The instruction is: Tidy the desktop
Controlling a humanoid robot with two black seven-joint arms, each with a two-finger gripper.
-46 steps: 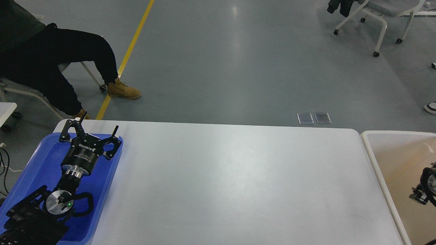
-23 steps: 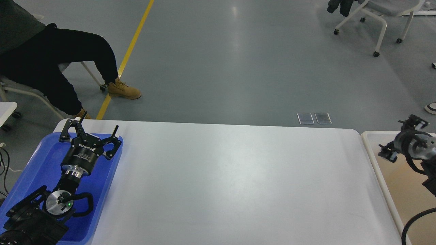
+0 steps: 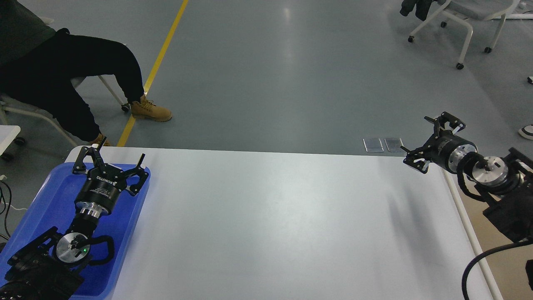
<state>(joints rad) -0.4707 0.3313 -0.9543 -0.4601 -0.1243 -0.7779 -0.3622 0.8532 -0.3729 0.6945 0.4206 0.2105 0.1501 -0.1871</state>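
Observation:
The desktop [image 3: 275, 225] is a wide white tabletop with rounded corners, and I see no loose objects on it. My left gripper [image 3: 120, 149] is open and empty, held over the far end of the blue tray [image 3: 54, 196] at the table's left edge. My right gripper [image 3: 414, 134] is open and empty, raised above the desktop's far right corner, its fingers spread and pointing left.
A cream-rimmed beige bin [image 3: 468, 237] stands beside the table's right edge, partly hidden by my right arm. A seated person's legs [image 3: 83, 79] are beyond the far left corner. A wheeled chair [image 3: 462, 21] stands far right on the grey floor.
My right arm has risen out of the beige bin and swung left and up, so its gripper now hangs over the desktop's far right corner. The left arm has not moved.

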